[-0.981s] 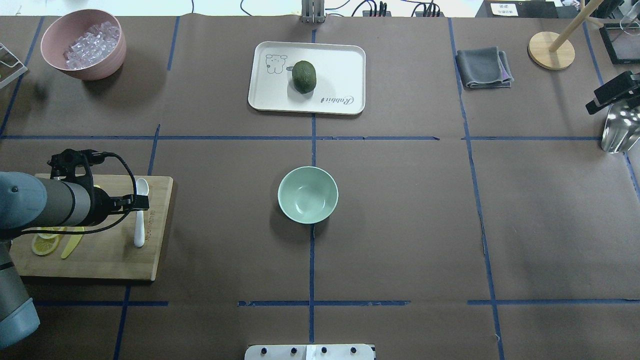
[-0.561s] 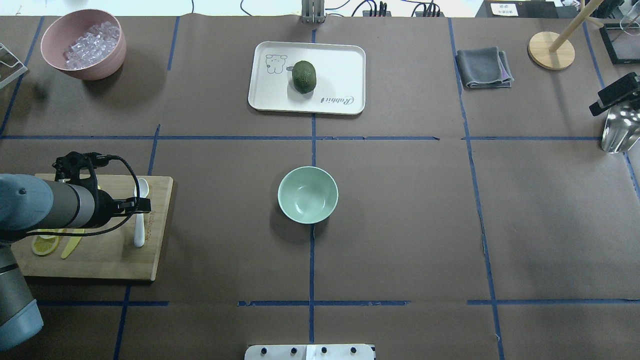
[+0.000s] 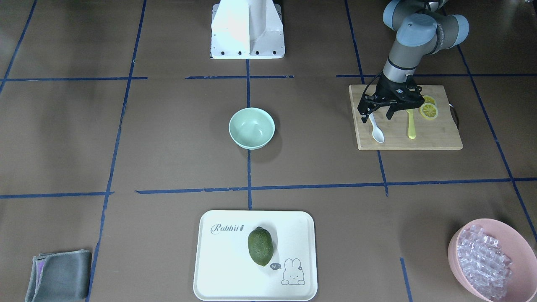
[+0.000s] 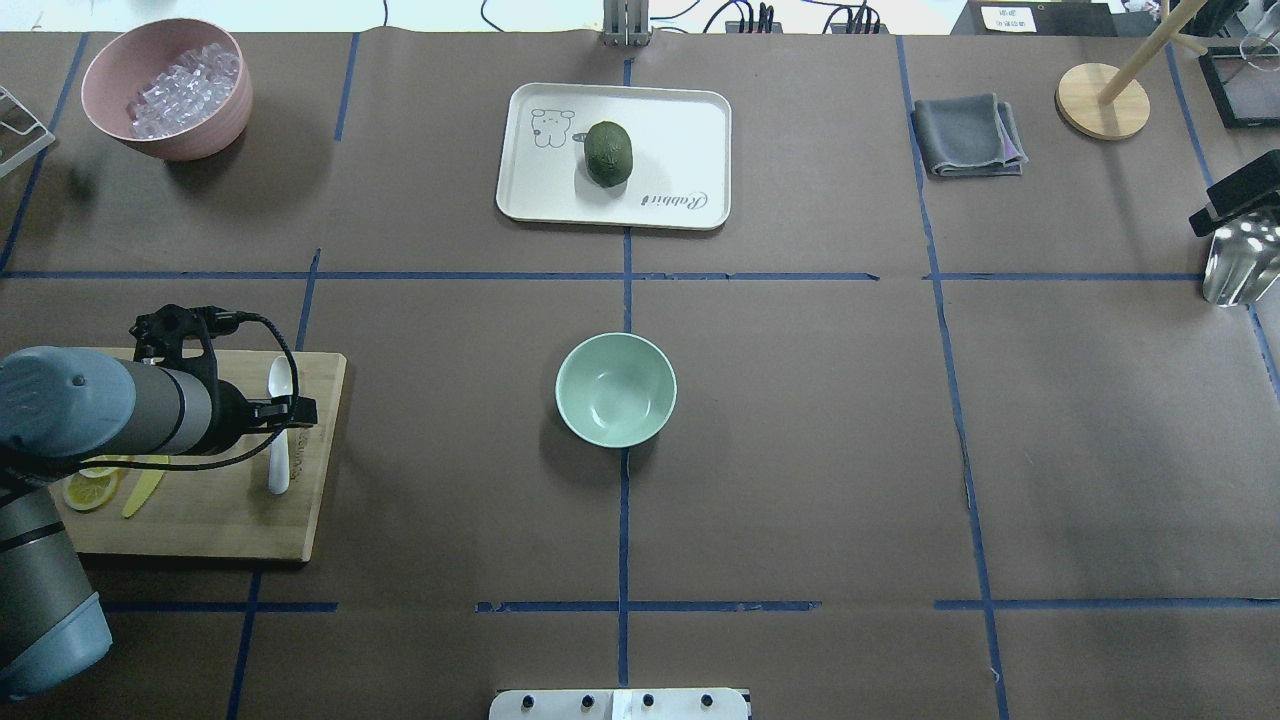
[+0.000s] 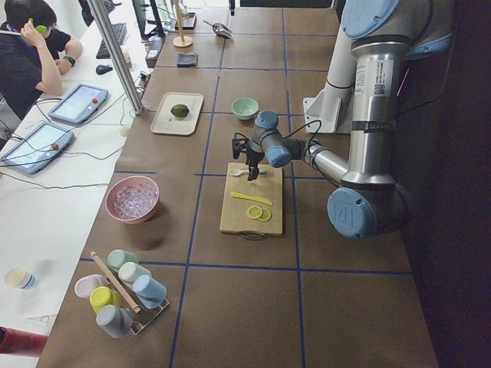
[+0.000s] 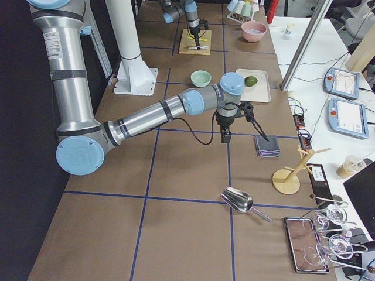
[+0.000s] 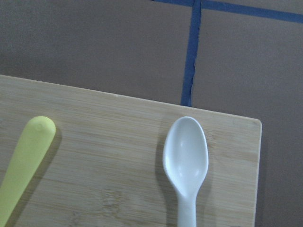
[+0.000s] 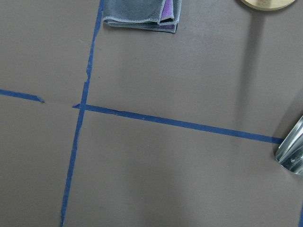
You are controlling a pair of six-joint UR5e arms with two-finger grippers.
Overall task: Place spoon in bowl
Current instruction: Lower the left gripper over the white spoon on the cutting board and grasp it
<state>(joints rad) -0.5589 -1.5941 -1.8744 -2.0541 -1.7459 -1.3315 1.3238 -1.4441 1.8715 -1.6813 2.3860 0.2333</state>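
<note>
The white spoon [image 3: 377,133] lies on a wooden cutting board [image 3: 436,140], its scoop pointing away from the robot; it also shows in the overhead view [image 4: 279,450] and the left wrist view [image 7: 185,156]. My left gripper [image 3: 375,116] is open and hovers just above the spoon's handle, one finger on each side of it. The mint-green bowl [image 4: 615,390] stands empty at the table's middle, well to the right of the board. My right gripper [image 6: 225,137] hangs over the table near a grey cloth; it is open.
A yellow knife [image 3: 412,123] and lemon slices [image 3: 429,110] lie on the board beside the spoon. A pink bowl [image 4: 200,140] of ice stands far left. A white tray [image 4: 680,130] holds an avocado [image 4: 608,152]. The grey cloth [image 4: 965,135] and a metal scoop [image 4: 1235,265] lie far right.
My left arm has shifted a little to the right over the board, bringing the gripper over the spoon's handle. The spoon and bowl have not moved.
</note>
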